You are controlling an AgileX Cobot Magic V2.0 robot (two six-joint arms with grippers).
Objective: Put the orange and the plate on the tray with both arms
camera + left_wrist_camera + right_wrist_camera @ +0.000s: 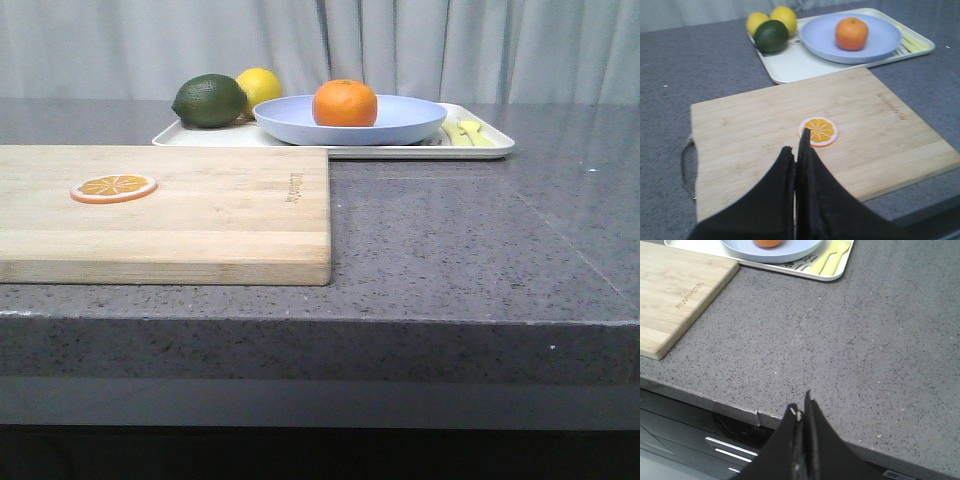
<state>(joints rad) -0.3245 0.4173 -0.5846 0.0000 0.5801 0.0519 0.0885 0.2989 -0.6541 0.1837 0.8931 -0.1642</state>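
Orange point(345, 103): whole round fruit sitting in the middle of the plate, upper centre of the front view; nothing grips it.
Plate point(400, 122): wide, shallow, pale lavender-blue, resting on the tray with the orange inside it.
Tray point(495, 148): off-white rectangle with a low rim, lying across the upper centre of the front view, just behind the far edge of the cutting board.
Other items on the tray: dark green avocado point(209, 100) and yellow lemon point(260, 86) touching each other at the tray's left end; in the left wrist view a second lemon point(756, 21) shows beside them; pale yellow-green cutlery point(465, 131) lies at the tray's right end.
Cutting board point(200, 215): light wood, filling the left half of the front view, flat on the counter.
Orange slice point(113, 187): thin flat round on the board, towards its left side.
Counter point(470, 250): speckled grey stone.
Left gripper point(797, 150): black fingers pressed together, holding nothing, tips above the board just short of the orange slice.
Right gripper point(802, 407): black fingers closed together, holding nothing, poised over the counter's front edge, well apart from the tray.
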